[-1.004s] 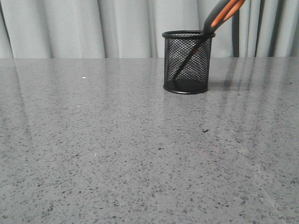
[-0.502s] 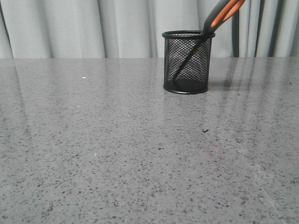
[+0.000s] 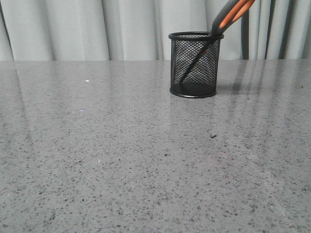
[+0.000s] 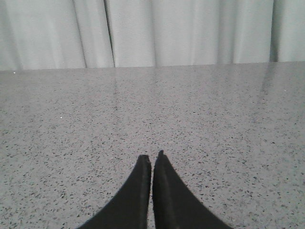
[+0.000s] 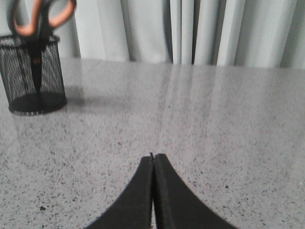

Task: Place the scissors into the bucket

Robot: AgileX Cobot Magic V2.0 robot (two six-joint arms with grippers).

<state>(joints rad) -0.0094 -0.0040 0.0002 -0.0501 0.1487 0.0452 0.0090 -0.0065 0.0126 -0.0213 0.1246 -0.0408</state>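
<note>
The left tool (image 4: 152, 160) hovers over bare speckled grey worktop (image 3: 121, 155), its fingers pressed together on nothing. Further right, toward the back, the bucket (image 3: 195, 65) stands upright with the scissors (image 3: 228, 17) inside (blades down, orange-lined handles leaning out over the rim). The right tool (image 5: 153, 158) is likewise closed and empty, well apart from the bucket.
</note>
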